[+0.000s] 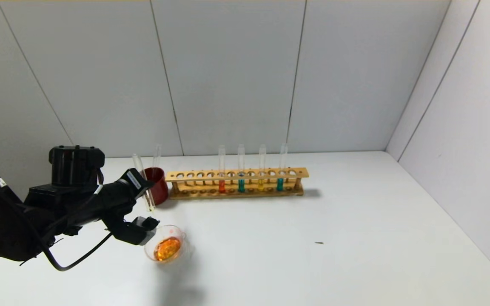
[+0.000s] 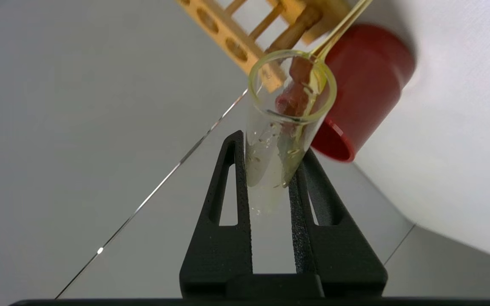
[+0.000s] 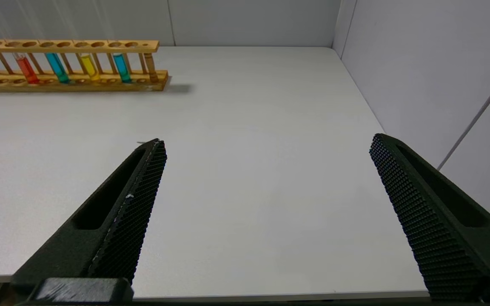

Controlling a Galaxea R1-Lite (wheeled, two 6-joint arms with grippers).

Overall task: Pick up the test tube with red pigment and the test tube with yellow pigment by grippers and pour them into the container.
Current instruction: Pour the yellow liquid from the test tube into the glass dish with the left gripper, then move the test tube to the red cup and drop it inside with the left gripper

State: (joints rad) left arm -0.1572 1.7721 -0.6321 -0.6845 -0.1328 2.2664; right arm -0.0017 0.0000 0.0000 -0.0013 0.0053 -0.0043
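The yellow tube [image 2: 285,123], nearly drained, is pinched in the left gripper [image 2: 270,170], its fingers tight on the glass. It's right beside the red cup [image 1: 156,183], above and behind the container [image 1: 166,244] of orange liquid on the desk [image 1: 313,255]. The rack [image 1: 236,183] sits just past the cup. The right gripper [image 3: 266,161] hovers off to the side, fingers wide.

I see even, bright overhead light; the rack [image 1: 236,183] casts a soft shadow toward my right. In my left wrist view the red cup [image 2: 362,91] blurs slightly.
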